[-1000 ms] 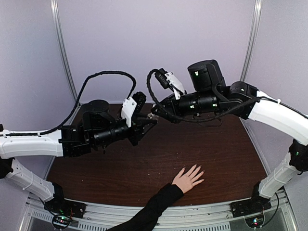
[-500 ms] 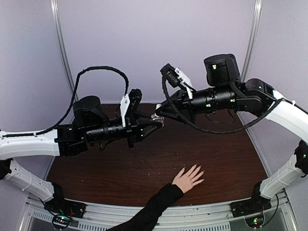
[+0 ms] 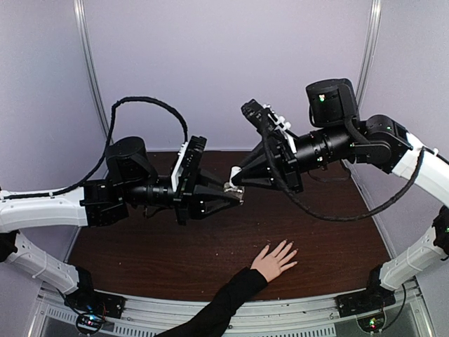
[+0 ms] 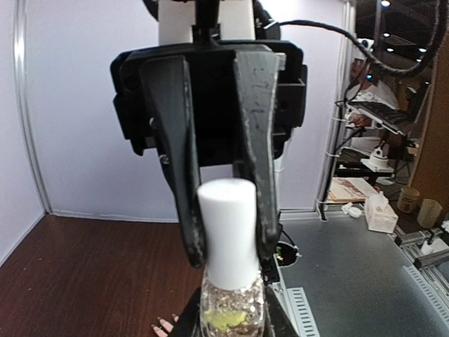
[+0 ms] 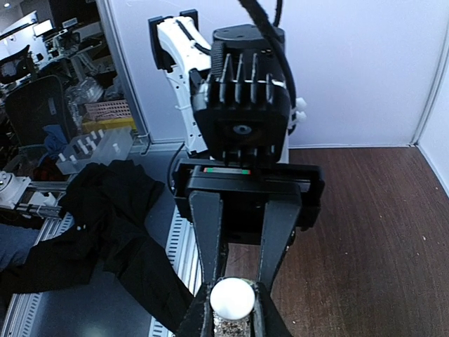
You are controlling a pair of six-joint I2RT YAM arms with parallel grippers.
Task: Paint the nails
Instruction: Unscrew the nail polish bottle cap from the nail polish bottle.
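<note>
Pale lavender walls are enclosing a dark wooden surface [image 3: 337, 232], and both arms are meeting in mid-air above it. A person's hand [image 3: 275, 261] in a black sleeve is lying flat near the front edge, fingers spread. The left claw [image 3: 226, 197] is clamping the glass body of a nail polish bottle [image 4: 231, 309] while the right claw [image 3: 240, 178] is pinching its white cap [image 4: 226, 232]. The nails [image 3: 289, 247] are sitting well below the bottle, tiny at the fingertips. They are probably hard and slick but belong to living fingers, so nothing should be gripping them; only a light stroke suits. The cap is looking like the right handhold.
</note>
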